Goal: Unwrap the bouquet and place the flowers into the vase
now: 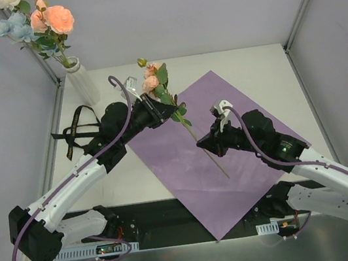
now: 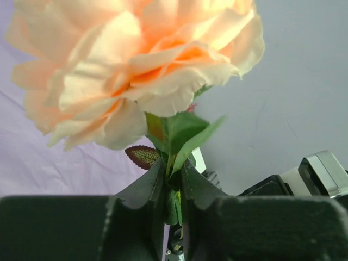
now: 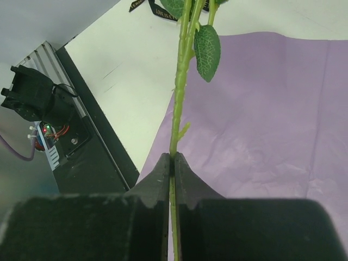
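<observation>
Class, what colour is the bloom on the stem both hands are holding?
Peach-orange, paler at the petal edges. The rose shows best in the left wrist view.

The vase (image 1: 83,82) stands at the table's (image 1: 251,72) far left with flowers (image 1: 44,22) in it, the ribbon (image 1: 76,129) lies before it, and the paper sheet (image 1: 185,162) lies mid-table to their right, below the rose stem (image 1: 166,97).

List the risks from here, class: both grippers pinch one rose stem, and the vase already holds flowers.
1. The left gripper and right gripper both clamp the rose stem; moving apart or out of step could bend or snap it.
2. The left gripper grips just under the bloom, so the leaves could be crushed.
3. The vase is narrow and already holds flowers; pushing the stem in could tip it.
</observation>
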You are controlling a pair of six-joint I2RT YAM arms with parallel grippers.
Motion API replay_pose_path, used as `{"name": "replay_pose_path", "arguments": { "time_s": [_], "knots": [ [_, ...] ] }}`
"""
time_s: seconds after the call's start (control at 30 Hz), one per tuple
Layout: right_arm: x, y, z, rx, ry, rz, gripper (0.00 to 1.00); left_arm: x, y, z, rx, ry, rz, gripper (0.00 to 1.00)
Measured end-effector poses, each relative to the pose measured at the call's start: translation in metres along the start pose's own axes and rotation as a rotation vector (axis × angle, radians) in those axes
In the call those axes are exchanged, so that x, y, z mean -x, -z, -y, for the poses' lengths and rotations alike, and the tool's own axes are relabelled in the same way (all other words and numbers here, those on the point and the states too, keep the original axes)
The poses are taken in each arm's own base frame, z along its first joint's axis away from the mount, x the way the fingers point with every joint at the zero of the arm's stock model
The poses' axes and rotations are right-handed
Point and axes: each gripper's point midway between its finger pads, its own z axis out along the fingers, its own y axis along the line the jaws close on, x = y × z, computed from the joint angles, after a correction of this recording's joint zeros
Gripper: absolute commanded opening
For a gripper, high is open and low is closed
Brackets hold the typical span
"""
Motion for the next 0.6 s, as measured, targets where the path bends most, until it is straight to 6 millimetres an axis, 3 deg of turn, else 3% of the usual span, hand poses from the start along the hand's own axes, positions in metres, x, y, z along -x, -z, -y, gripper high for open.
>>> {"name": "replay_pose_path", "arguments": {
  "time_s": [0.07,0.1,0.23,0.3,0.43,0.6],
  "knots": [
    [0.0,0.0,0.0,0.0,0.005,0.0,0.32,0.002,0.0,-0.001,0.004,-0.024,0.01,0.0],
    [-0.001,-0.001,0.0,0.0,0.009,-0.004,0.49,0.003,0.0,-0.001,0.006,-0.03,0.015,0.0],
    [-0.01,-0.006,0.008,-0.032,0.019,-0.043,0.77,0.013,0.001,-0.007,0.036,-0.12,0.065,0.0],
    [-0.019,-0.009,0.019,-0.087,0.015,-0.078,0.84,0.022,0.004,-0.009,0.054,-0.194,0.107,0.0],
    [-0.03,-0.009,0.041,-0.2,0.015,-0.123,0.84,0.053,0.017,-0.003,0.087,-0.383,0.216,0.0],
    [-0.035,-0.011,0.052,-0.256,0.015,-0.149,0.84,0.12,0.051,0.022,0.172,-0.657,0.463,0.0]
  ]
}}
